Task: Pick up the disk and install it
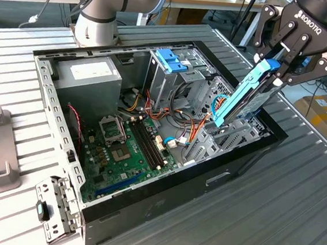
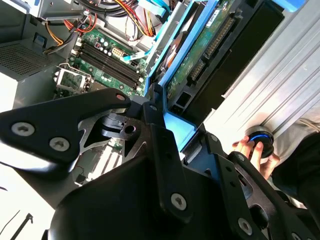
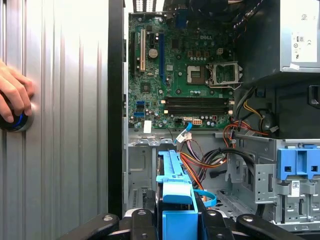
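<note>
One black robot gripper point(image 1: 277, 65) clenched on a flat dark disk with bright blue plastic rails point(image 1: 242, 98).
The disk slants down from the gripper, blue tab end pinched in its jaws; the lower end reaches the grey metal bay point(image 1: 231, 136) inside the open black computer case point(image 1: 161, 202), at the exterior view's right; a person's hand point(image 3: 12, 92) rests on a round dark button point(image 3: 19, 123).

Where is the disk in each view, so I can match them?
Exterior view: the disk tilted in the hand, toward the exterior view's right.
Second wrist view: the disk circuit side showing, beside the motherboard.
First wrist view: the disk edge-on, the motherboard beyond it.
Shared landmark: the motherboard.
</note>
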{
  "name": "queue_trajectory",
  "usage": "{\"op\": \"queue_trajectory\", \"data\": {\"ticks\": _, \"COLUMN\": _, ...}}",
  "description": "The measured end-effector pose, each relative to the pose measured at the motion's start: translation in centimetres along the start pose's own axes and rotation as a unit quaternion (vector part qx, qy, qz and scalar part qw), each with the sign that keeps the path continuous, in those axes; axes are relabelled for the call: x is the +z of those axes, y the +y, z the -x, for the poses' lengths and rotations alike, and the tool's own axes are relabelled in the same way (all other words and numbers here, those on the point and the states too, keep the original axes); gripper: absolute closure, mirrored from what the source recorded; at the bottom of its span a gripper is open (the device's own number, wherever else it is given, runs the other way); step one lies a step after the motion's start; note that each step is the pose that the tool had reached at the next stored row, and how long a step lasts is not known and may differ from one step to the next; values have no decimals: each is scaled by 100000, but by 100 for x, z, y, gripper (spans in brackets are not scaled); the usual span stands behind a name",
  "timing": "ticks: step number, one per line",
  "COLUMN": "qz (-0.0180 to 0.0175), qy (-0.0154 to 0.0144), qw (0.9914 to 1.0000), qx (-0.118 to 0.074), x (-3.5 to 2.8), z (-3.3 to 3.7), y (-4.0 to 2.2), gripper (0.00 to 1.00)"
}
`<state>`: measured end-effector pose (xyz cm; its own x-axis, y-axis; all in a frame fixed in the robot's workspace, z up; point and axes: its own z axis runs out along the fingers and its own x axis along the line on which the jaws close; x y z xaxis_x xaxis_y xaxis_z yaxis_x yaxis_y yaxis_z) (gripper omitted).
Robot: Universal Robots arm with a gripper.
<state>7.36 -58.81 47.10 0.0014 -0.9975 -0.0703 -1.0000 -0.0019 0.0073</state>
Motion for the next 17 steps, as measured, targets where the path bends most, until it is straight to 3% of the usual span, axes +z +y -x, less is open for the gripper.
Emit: {"op": "queue_trajectory", "data": {"ticks": 17, "qz": 1, "qy": -38, "qw": 100000, "qx": -13, "x": 65, "z": -18, "y": 12, "gripper": 63}}
